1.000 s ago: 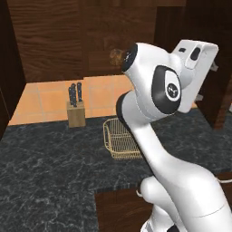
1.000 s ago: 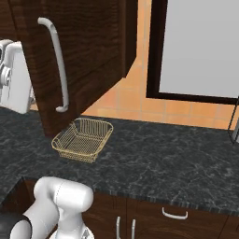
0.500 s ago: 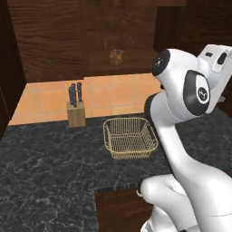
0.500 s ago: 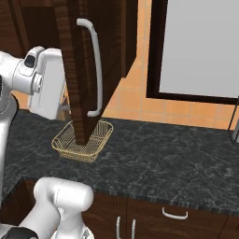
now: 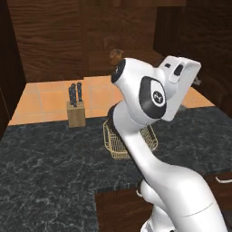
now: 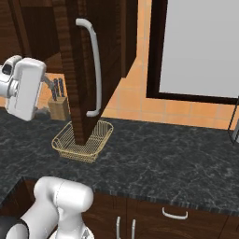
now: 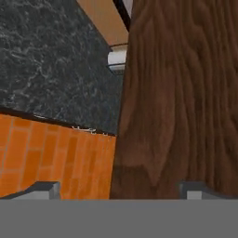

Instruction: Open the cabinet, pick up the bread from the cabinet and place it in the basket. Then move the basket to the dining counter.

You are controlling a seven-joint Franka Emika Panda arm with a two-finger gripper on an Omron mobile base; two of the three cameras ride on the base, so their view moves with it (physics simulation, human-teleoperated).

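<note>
We count one basket (image 6: 83,141), one bread (image 5: 116,55) upper centre in the left view; our pincer (image 7: 122,189) gapes wide, empty, facing the cabinet (image 7: 186,93) door.

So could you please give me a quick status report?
Gripper open, empty, at the cabinet door. Bread on the shelf. Basket empty on the black counter.

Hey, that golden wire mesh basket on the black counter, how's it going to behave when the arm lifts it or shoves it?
The golden wire mesh basket is open mesh, so it is probably light for its size. Its flared sides and wide flat bottom suggest it would slide on the black speckled counter rather than tip. The thin rim wire may flex slightly if pinched.
</note>
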